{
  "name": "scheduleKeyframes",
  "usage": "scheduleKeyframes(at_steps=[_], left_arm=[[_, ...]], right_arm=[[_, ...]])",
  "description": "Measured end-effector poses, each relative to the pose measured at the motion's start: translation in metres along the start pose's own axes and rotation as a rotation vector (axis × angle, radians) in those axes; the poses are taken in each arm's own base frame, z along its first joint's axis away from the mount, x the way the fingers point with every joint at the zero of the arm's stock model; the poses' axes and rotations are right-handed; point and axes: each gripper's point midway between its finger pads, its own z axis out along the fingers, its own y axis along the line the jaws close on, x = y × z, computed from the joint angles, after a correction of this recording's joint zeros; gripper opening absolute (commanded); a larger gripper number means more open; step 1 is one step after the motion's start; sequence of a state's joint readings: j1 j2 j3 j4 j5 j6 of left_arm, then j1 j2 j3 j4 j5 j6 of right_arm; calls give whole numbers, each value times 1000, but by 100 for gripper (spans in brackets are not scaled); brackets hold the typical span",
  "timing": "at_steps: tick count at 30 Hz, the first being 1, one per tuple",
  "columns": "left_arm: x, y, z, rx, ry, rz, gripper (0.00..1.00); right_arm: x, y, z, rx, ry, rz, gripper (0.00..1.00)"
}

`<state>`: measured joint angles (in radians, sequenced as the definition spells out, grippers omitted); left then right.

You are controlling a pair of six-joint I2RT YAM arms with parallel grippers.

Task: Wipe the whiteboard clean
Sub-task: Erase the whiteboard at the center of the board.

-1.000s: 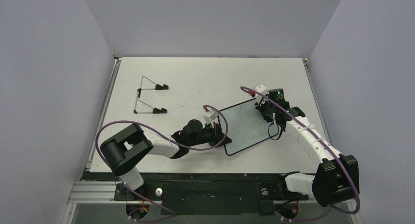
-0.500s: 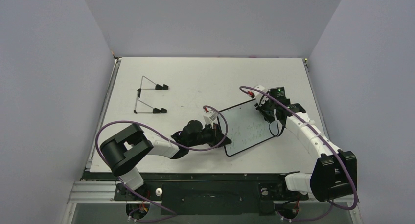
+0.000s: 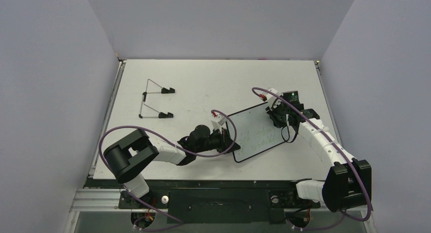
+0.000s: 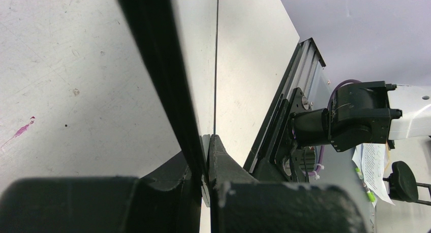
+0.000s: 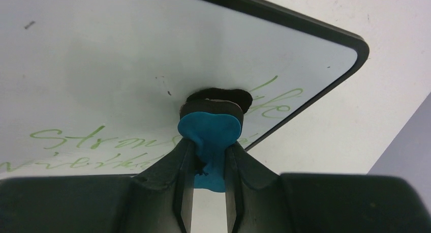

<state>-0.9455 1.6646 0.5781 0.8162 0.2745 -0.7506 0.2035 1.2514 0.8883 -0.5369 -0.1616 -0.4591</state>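
Note:
The whiteboard (image 3: 256, 133) lies tilted near the table's middle, white-faced with a black rim and green handwriting (image 5: 76, 139). My left gripper (image 3: 231, 140) is shut on its left edge; in the left wrist view the board's rim (image 4: 162, 75) runs edge-on between the closed jaws (image 4: 206, 156). My right gripper (image 3: 278, 122) is shut on the blue-and-black eraser (image 5: 209, 134), whose black pad presses on the board's face near its upper right corner (image 5: 350, 50). A cleaner, smeared patch shows left of the eraser.
A thin wire stand (image 3: 155, 100) with black feet lies at the back left of the table. Purple cables (image 3: 109, 136) loop over both arms. The table's right edge (image 3: 325, 100) is close behind the right arm.
The right gripper with the eraser has barely moved. The left arm and the board have stayed put.

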Motion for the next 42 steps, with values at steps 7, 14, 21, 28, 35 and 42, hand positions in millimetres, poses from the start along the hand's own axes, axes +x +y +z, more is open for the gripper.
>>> scheduleKeyframes(at_steps=[7,14,21,28,35,42], left_arm=[[0,0,0,-1,0,-4,0],[1,0,0,-4,2,-22,0],[1,0,0,-4,2,-25,0],[0,0,-1,-1,2,9,0],[6,-4,-3,22,27,30,0],[8,-3,-5,20,30,21,0]], right_arm=[[5,-2,1,-6,36,-34,0],[10,-1,6,-40,86,-69,0],[17,25,2,-210,102,-149,0],[6,27,-6,-198,19,-35,0],[-2,-19,-15,-2,-55,96,0],[10,-22,-6,6,1,98,0]])
